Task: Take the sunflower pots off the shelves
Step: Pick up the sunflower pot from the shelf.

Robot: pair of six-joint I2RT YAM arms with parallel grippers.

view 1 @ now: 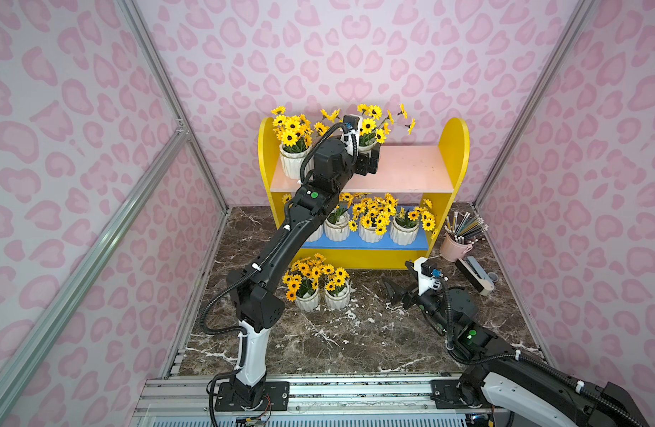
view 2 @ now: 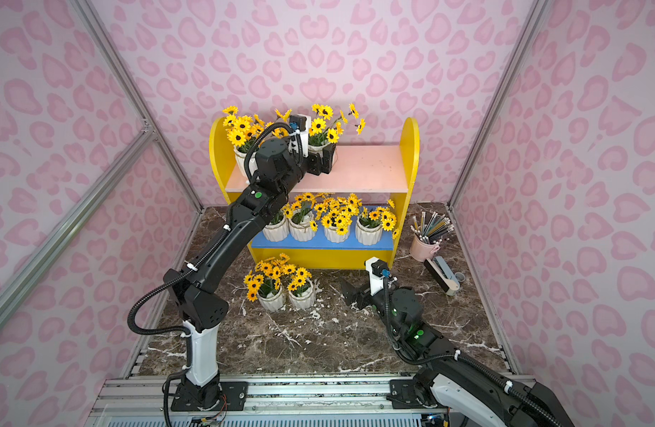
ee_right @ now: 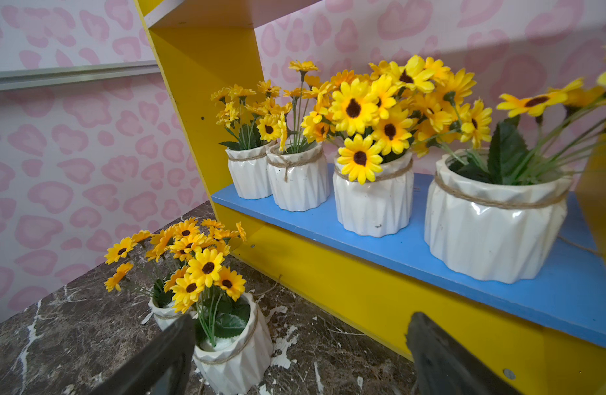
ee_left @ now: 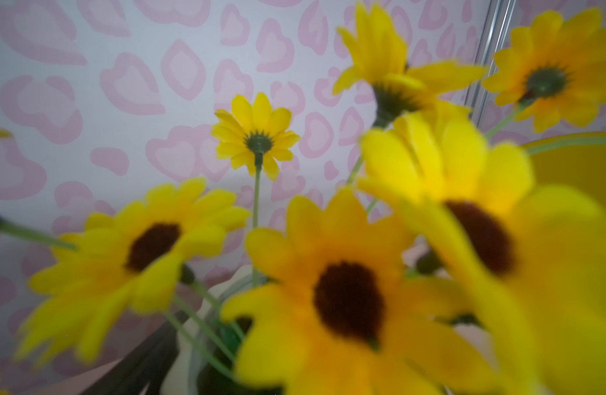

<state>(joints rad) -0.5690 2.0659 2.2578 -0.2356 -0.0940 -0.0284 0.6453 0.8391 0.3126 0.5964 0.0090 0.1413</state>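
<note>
The left arm is extended to the pink upper board with a sunflower pot between the left gripper's fingers, grip not discernible; the right gripper is held low, fingers spread wide.

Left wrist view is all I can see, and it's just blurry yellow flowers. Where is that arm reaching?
Observer: The left gripper is at a pot on the pink board, the upper level of the shelves.
Operator: Are any pots off yet?
Observer: Two pots stand on the table in front of the shelves.
Operator: What about the other arm?
Observer: The right gripper is open and empty, low in front of the shelves.
</note>
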